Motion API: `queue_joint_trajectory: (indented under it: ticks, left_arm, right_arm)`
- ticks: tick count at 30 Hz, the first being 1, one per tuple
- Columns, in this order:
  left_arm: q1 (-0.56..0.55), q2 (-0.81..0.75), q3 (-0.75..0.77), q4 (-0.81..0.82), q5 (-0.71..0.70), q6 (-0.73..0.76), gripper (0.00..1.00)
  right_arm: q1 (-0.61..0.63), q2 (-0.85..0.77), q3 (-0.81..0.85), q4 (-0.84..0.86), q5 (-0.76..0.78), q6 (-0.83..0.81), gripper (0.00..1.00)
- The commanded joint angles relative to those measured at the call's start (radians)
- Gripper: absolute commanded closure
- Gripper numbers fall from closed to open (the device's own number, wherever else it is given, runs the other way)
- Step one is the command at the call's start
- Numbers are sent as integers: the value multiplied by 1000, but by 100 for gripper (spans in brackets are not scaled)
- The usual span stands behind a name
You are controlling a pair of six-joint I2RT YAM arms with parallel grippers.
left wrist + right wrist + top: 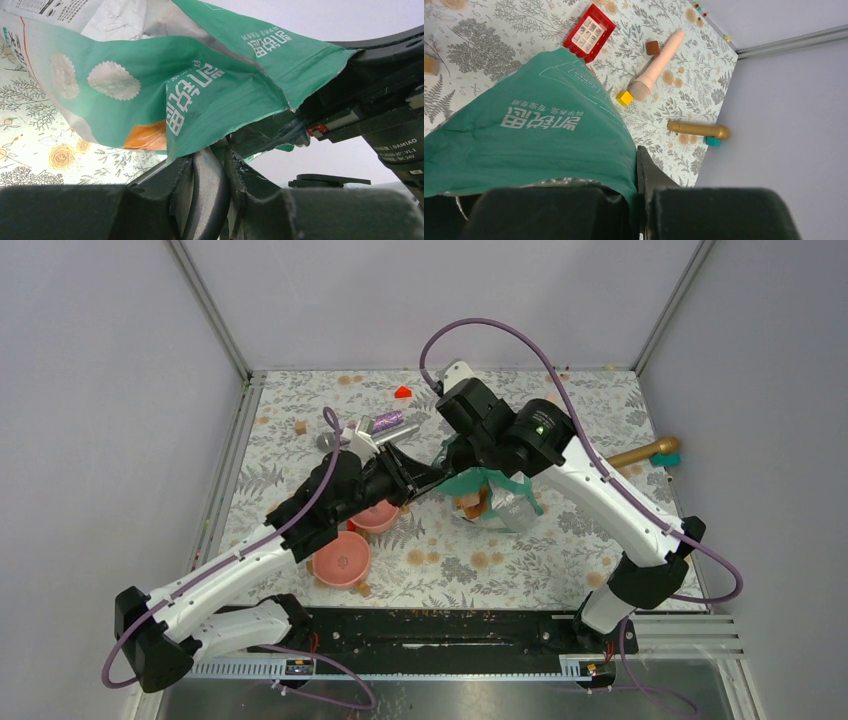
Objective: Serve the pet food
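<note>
The teal-green and silver pouch [492, 498] hangs tilted over the middle of the floral mat, held by my right gripper only. My left gripper [432, 476] is shut on a grey handle; the left wrist view shows the green foil [200, 95] beyond the fingers [207, 175]. My right gripper [458, 452] is shut on a flap of the pouch [539, 135], with one fingertip [646, 172] showing beside the foil. Two pink bowls [341, 558] [377, 516] stand to the left, below my left arm. The pet food itself is hidden inside the pouch.
Loose toys lie at the back: a red block [403, 392], a purple cylinder [385, 422], a silver cylinder [335, 440]. A gold cylinder [640, 452] and a teal block [668, 459] lie at the right edge. The right wrist view shows a red grid block [589, 32], a pink wooden stick [656, 65] and a yellow cube [624, 97].
</note>
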Motion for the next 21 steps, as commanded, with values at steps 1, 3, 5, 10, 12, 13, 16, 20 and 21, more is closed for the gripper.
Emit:
queue_joint_trajectory:
  ticks: [1, 3, 5, 10, 12, 13, 16, 20, 21]
  left_arm:
    - [-3, -20, 119, 193, -73, -4, 100]
    - [-4, -30, 124, 173, -119, -8, 100]
    - [-5, -48, 124, 163, -138, -17, 100]
    - [-21, -67, 147, 103, -206, -34, 100]
    - [-26, -60, 155, 97, -232, -48, 100]
    - [-28, -51, 168, 96, -241, -51, 100]
    - [-41, -2, 222, 95, -258, -41, 100]
    - [-60, 96, 336, 80, -239, -32, 100]
    - [-67, 118, 365, 66, -238, -28, 100]
  right_arm:
    - [-31, -91, 122, 142, 102, -133, 100]
    - [-45, -98, 106, 143, 100, -121, 100]
    - [-53, -106, 84, 153, 100, -114, 100]
    - [-55, -124, 34, 174, 35, -110, 100]
    - [-55, -136, 9, 182, -14, -110, 100]
    - [-55, -138, -2, 183, -47, -104, 100]
    - [-53, -140, -17, 175, -148, -62, 100]
    - [-52, -132, -24, 173, -232, -9, 100]
    - [-53, -125, -24, 168, -245, -8, 100]
